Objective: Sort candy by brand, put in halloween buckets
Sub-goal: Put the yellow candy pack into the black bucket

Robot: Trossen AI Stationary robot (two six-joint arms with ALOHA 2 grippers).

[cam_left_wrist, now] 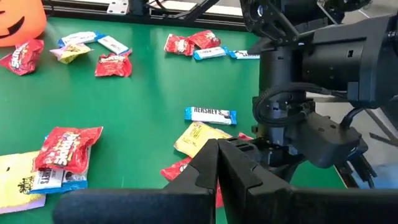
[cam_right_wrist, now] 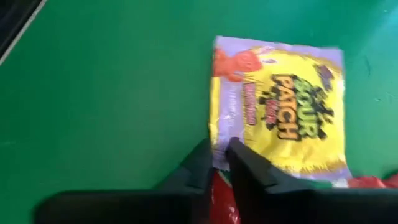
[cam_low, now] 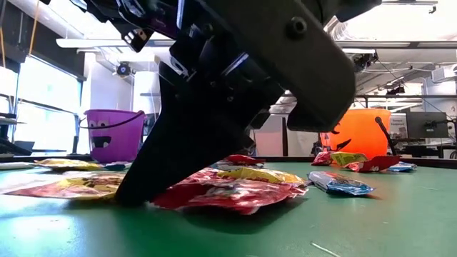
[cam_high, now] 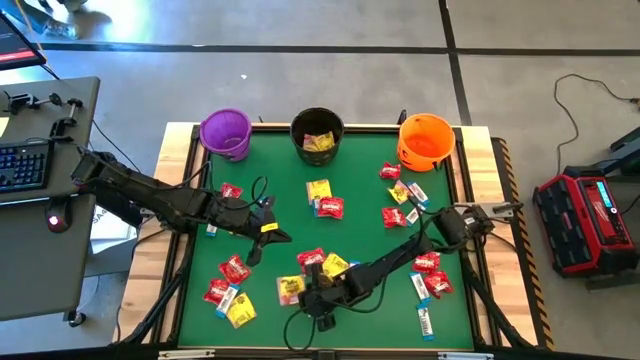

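Low over the counter's (cam_high: 200,310) near edge, the right tool (cam_right_wrist: 219,160) pinches narrowly a yellow packet's (cam_right_wrist: 221,200) edge; the left tool (cam_left_wrist: 216,163) is closed, empty.

- Bench (cam_high: 275,170): green mat, pale wood rim.
- Buckets: purple (cam_high: 225,133); black (cam_high: 317,135); orange (cam_high: 425,141) with dark face pattern.
- Candy: glossy red packets (cam_high: 330,207); yellow packets (cam_high: 319,189); white-and-blue bars (cam_high: 425,322).
- Yellow packet (cam_right_wrist: 280,112): black lettering, orange-red figure, pale lilac border.
- Both arms: dark.
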